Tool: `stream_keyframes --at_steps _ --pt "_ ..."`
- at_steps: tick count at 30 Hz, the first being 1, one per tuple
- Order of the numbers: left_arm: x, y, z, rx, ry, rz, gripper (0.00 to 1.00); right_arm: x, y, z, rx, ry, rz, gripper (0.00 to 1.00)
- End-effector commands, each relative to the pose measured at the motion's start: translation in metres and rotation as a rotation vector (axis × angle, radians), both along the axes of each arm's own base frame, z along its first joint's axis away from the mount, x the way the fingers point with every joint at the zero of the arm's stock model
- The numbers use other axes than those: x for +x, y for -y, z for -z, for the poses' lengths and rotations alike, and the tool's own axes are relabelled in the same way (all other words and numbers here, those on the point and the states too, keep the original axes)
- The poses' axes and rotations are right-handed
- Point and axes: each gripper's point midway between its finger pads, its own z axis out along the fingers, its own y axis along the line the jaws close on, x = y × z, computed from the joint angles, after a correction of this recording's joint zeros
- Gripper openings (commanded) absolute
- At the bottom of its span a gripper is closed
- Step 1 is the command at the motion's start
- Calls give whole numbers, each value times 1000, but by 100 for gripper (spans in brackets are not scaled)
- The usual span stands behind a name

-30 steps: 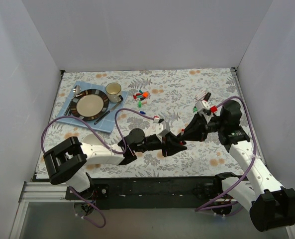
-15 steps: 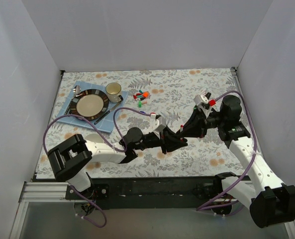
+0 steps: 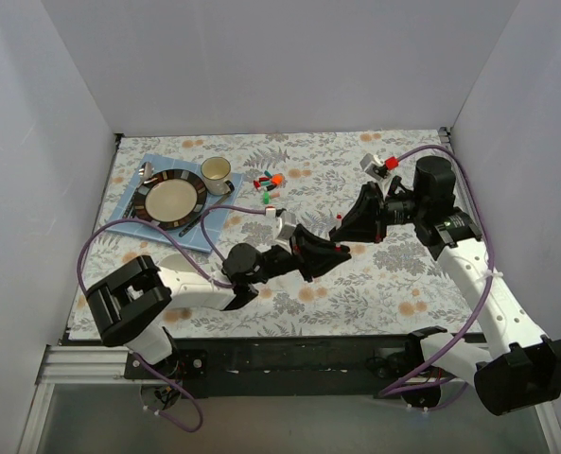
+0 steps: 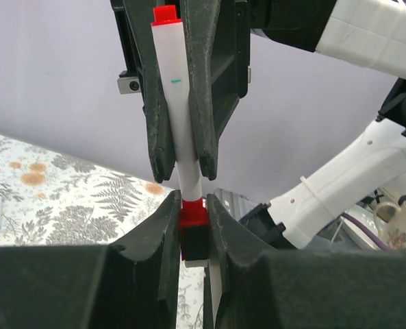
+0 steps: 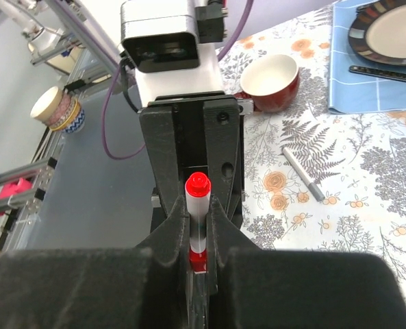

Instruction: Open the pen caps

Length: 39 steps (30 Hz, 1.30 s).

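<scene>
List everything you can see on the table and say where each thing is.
loose pen caps: several, red, green, orange, blue, clustered mid-table
white pen: one, red cap, between the grippers
grey pen: one, on the cloth
plate: one, dark rim, on placemat
placemat: one, blue, far left
cup: one, cream, beside plate
cutlery: few, dark, beside plate
left gripper: black, shut on red cap
right gripper: black, shut on white pen

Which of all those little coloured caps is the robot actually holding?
The red cap on the white pen, pinched in the left tool while the right tool grips the barrel; the other caps lie loose near the cup.
</scene>
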Motion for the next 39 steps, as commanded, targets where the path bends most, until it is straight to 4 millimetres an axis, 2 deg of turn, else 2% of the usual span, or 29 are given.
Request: stream_keyframes --at_steps 1,3,4,8,14,15,17,18,23,30,33,37,38,39 --pt "-84 -28 180 607 -249 338 0 47 12 -108 95 426 245 1" --pt "-89 -27 183 635 -257 381 0 42 11 -114 106 452 204 1" --pt "-93 -29 192 679 -285 405 0 37 11 -116 111 469 176 1" --pt "-101 -25 192 704 -332 483 0 30 12 -129 118 584 153 1" --pt "-115 -29 193 691 -425 577 0 7 15 -143 138 681 85 1" --pt "-119 -32 201 708 -467 593 0 8 15 -144 138 687 92 1" --pt "-123 -34 201 703 -493 628 0 12 16 -151 139 708 127 1" --pt "-127 -36 207 716 -520 643 0 14 16 -149 130 686 134 1" --pt "-131 -43 216 747 -570 645 0 30 20 -156 120 685 224 1" --pt "-133 -48 224 789 -584 637 0 62 33 -193 141 670 370 1" --pt "-130 -47 221 787 -563 616 0 62 37 -207 166 654 364 1" --pt "-126 -43 205 754 -508 601 0 65 39 -192 155 610 375 1" --pt "-126 -42 202 748 -500 601 0 69 39 -177 141 576 381 1" --pt "-123 -39 194 733 -478 597 0 72 40 -170 129 582 390 1"
